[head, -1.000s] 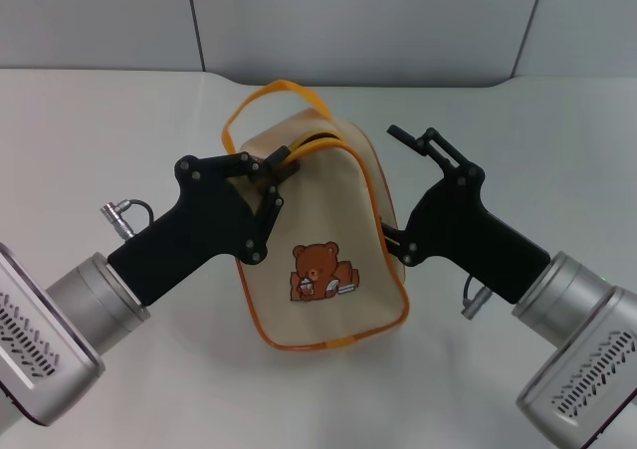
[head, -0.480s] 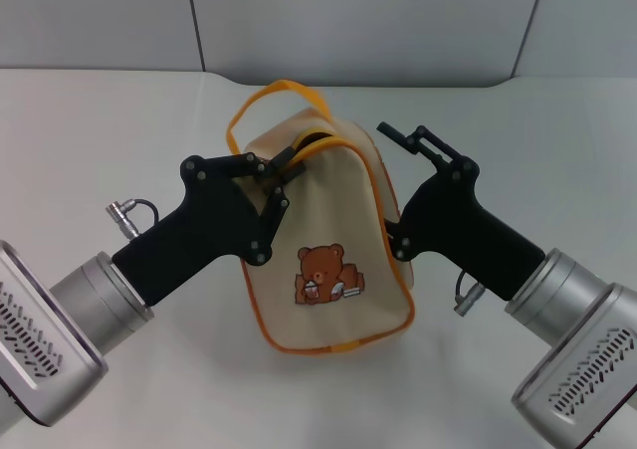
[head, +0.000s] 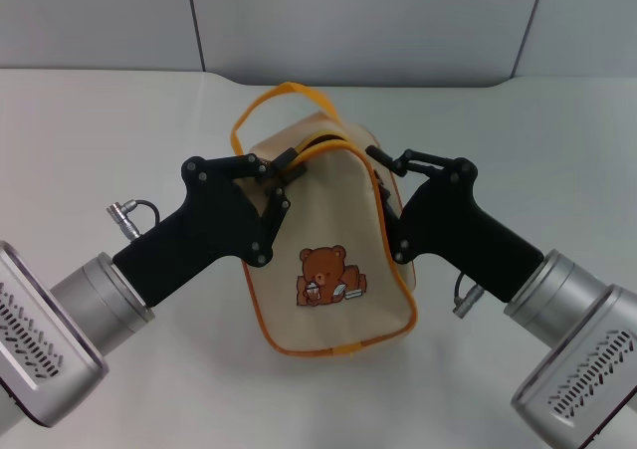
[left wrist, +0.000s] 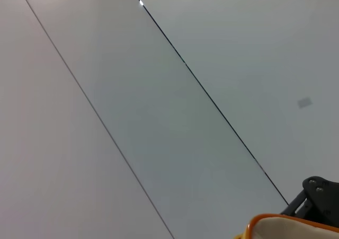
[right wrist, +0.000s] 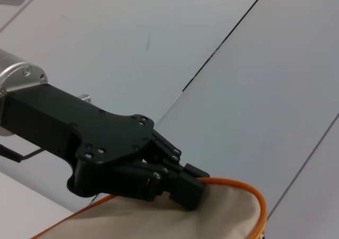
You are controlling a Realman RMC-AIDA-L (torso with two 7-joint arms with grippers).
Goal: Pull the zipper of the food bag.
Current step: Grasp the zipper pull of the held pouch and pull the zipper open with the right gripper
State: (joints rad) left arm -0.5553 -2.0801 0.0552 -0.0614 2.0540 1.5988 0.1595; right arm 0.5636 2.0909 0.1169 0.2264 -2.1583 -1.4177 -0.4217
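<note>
The food bag, beige with orange piping and a brown bear print, stands upright at the table's middle, its orange loop handle at the back. My left gripper is shut on the bag's top edge at its left end; the right wrist view shows it pinching the orange-trimmed fabric. My right gripper is open, its fingertips right at the bag's upper right edge. A dark gap in the zip line shows at the top. I cannot make out the silver pull tab.
The bag stands on a pale grey table with a grey panelled wall behind. The left wrist view shows mostly wall, a corner of the bag and a black part of the right gripper.
My right gripper has partly closed at the bag's upper right edge, hardly moving. The bag has shifted slightly right. My left gripper keeps its hold.
</note>
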